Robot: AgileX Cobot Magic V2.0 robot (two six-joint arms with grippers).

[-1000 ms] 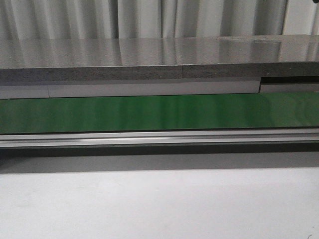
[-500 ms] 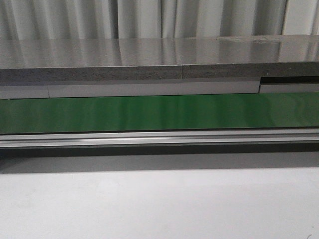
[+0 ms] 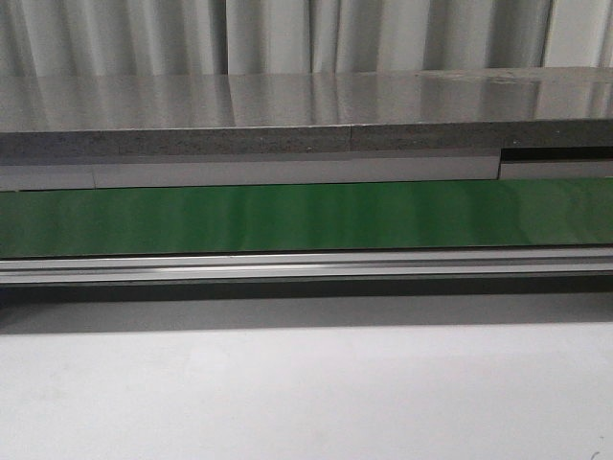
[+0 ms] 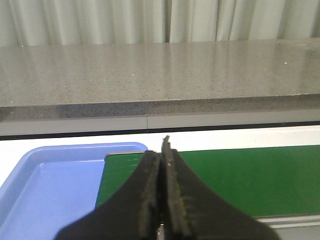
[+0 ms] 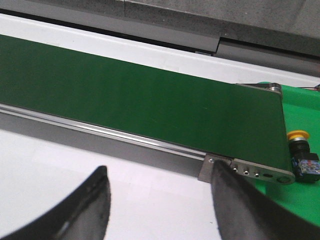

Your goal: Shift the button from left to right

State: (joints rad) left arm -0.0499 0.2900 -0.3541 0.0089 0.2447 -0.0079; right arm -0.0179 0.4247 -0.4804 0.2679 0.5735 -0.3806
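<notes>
The button [image 5: 302, 152], yellow cap on a black body with red-blue marks, lies on a bright green surface [image 5: 300, 195] just past the end of the green conveyor belt [image 5: 150, 100], in the right wrist view. My right gripper [image 5: 161, 172] is open over the white table, nothing between its fingers, well short of the button. My left gripper [image 4: 161, 150] is shut with nothing in it, hanging over the belt's other end [image 4: 240, 175] beside a blue tray [image 4: 55, 185]. Neither gripper shows in the front view.
The belt [image 3: 306, 216] runs across the front view, with an aluminium rail [image 3: 306, 266] along its near side and a grey stone counter [image 3: 306, 115] behind. White table surface [image 3: 306, 393] lies in front. Nothing shows inside the blue tray.
</notes>
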